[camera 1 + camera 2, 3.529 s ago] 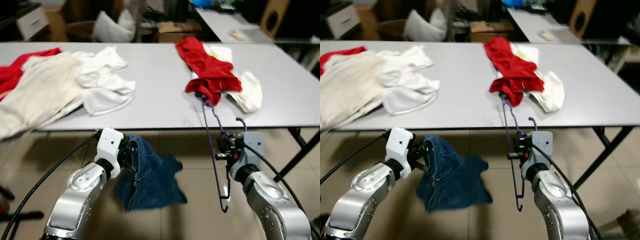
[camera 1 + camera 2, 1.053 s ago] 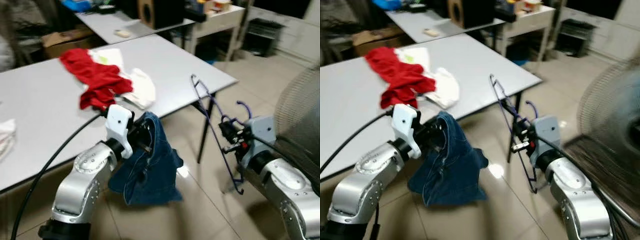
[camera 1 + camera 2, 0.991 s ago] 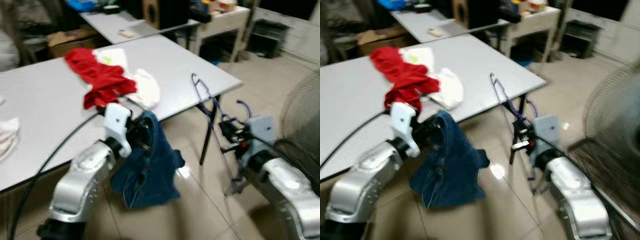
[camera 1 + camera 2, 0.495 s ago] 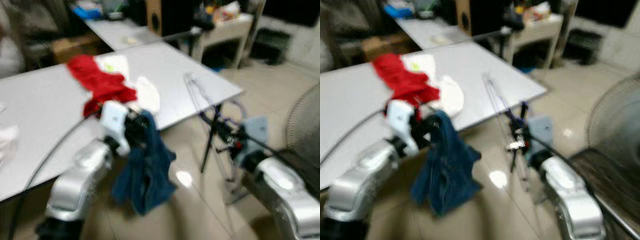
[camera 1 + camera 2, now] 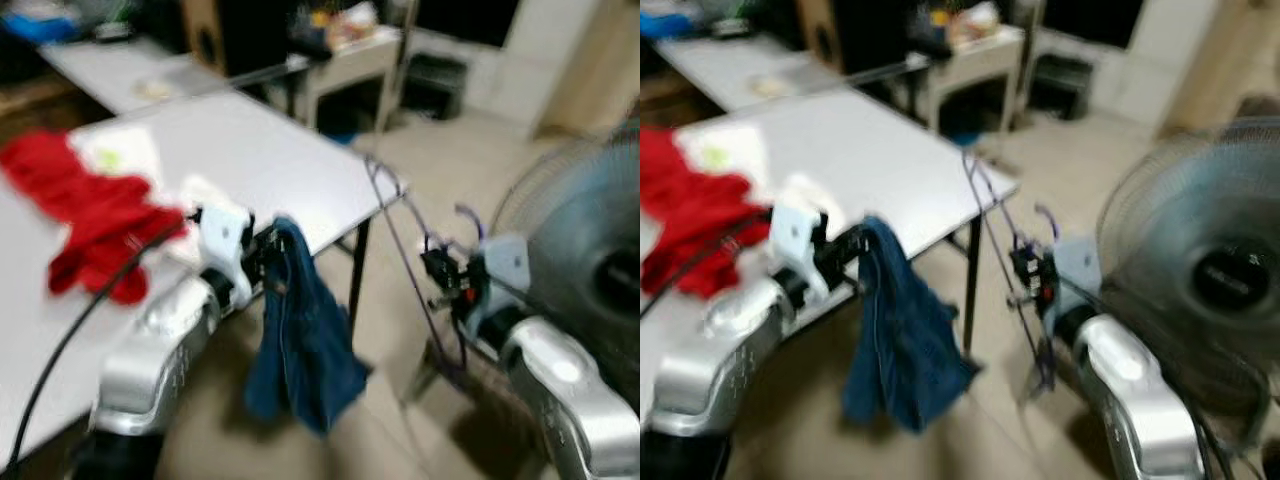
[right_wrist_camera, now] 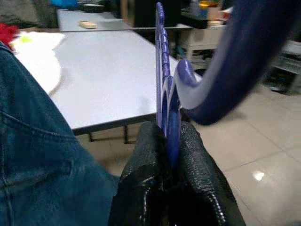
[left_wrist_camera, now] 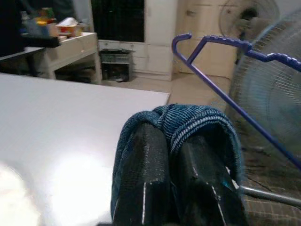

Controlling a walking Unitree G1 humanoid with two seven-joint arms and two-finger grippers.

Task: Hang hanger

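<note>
the right gripper is clamping the hanger, its two black fingers pressed tight on either side of the thin purple frame. in the right wrist view the hanger is rising straight up out of the pinch, with ridged notches running along its edge, while the curved hook is sweeping across close to the lens, thick and blurred. in the head views the hanger is standing nearly upright in front of the right arm, off the far corner of the table and not touching it, its long purple side slanting down past the gripper toward the floor. it is bare, carrying no clothing.

the left gripper is squeezing a fold of the jeans, the dark blue denim draped over both fingertips like a hood. the rest of the jeans are hanging loose below the left arm, beside the table edge. in the left wrist view the hanger's purple shoulder and long bar are passing just beyond the denim, apart from it.

on the table a red garment is lying bunched up, with a white garment next to it. a big standing fan is looming behind the right arm. the head views are smeared, so fine detail is getting lost.
</note>
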